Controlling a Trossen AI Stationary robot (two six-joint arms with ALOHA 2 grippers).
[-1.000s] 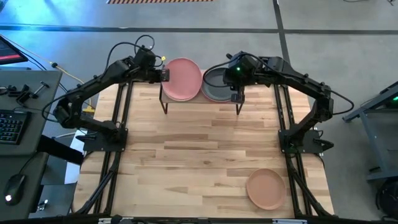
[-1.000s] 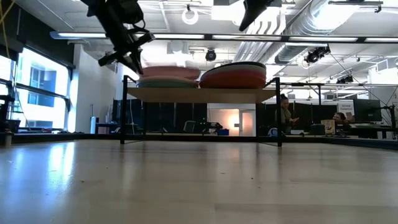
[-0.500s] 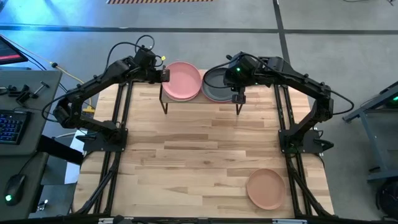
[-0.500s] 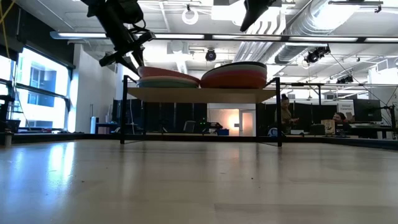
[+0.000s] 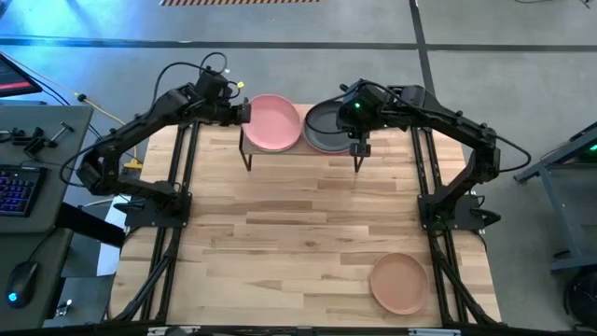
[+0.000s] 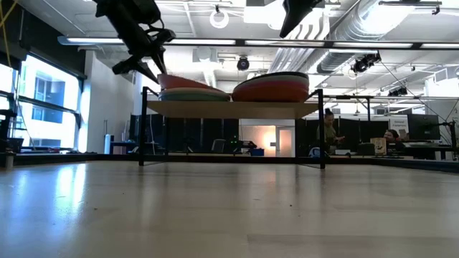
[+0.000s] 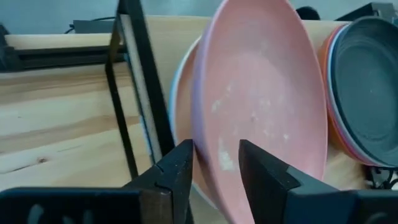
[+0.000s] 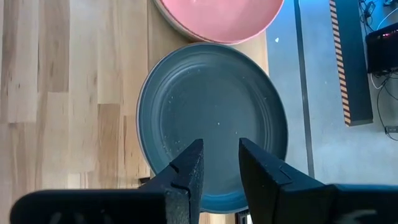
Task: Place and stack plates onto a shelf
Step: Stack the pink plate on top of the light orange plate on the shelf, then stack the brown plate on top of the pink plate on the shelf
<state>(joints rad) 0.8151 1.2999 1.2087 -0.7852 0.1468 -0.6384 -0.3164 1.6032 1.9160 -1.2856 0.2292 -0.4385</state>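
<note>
An open-plan robotics lab: exposed ceiling ducts point(image 6: 358, 32) and strip lights overhead, people at desks point(image 6: 391, 140) far right, a keyboard point(image 5: 14, 187) beside the worktop point(image 5: 298, 233).

My high camera hangs above and looks straight down on the whole tabletop point(image 5: 298, 233), with the shelf point(image 5: 298, 149) at the far edge; my low camera sits at tabletop level, looking level across the wood at that same shelf point(image 6: 229, 109) and into the room behind; my left wrist camera looks past my left claw point(image 7: 214, 165), very close on the light pink plate point(image 7: 261, 99); my right wrist camera looks steeply down past my right claw point(image 8: 219, 165) onto the charcoal plate point(image 8: 214, 118); both wrist views share these two plates.
</note>
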